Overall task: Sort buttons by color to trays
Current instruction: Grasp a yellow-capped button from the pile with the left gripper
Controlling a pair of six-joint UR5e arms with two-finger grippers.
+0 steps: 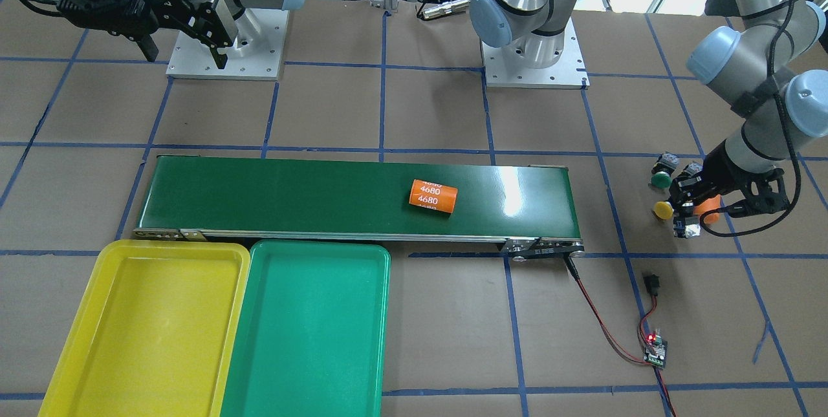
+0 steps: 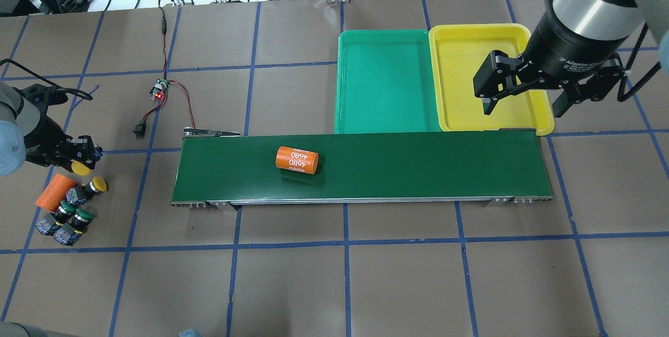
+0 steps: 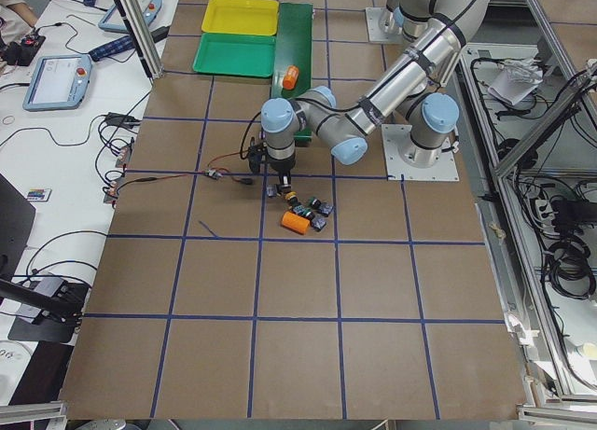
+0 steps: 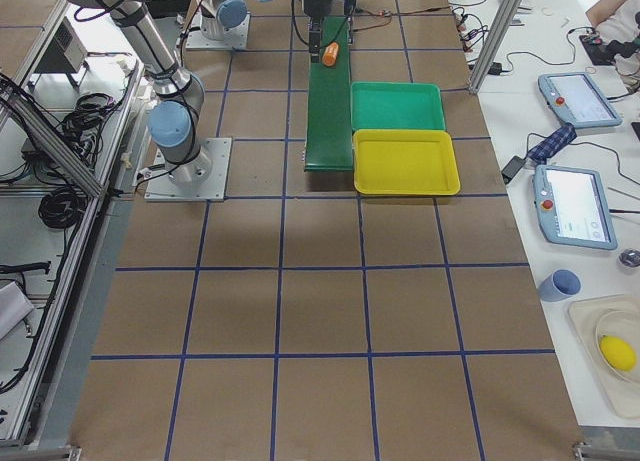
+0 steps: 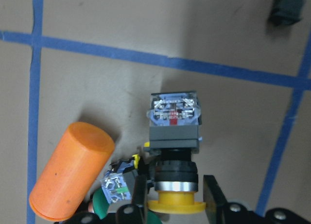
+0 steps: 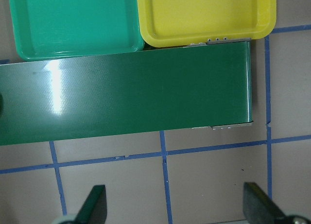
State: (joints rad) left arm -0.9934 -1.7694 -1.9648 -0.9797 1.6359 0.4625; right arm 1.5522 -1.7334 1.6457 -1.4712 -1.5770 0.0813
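Observation:
My left gripper [image 2: 78, 162] is shut on a yellow button [image 5: 174, 151]; its fingers [image 5: 214, 197] hold it at the cap, black body pointing away. It hangs just beside the pile at the table's left end. In the pile lie another yellow button [image 2: 96, 186] and two green buttons [image 2: 67, 207] [image 2: 82, 216]. My right gripper [image 2: 522, 102] is open and empty, high over the belt, beside the yellow tray [image 2: 491, 39]. The green tray [image 2: 387, 81] stands beside it. Both trays hold nothing.
A plain orange cylinder [image 2: 52, 192] lies against the pile of buttons. An orange cylinder marked 4680 [image 2: 297, 160] lies on the long dark-green conveyor belt [image 2: 418, 164]. A small circuit board with red and black wires [image 2: 158, 90] lies beyond the belt's left end.

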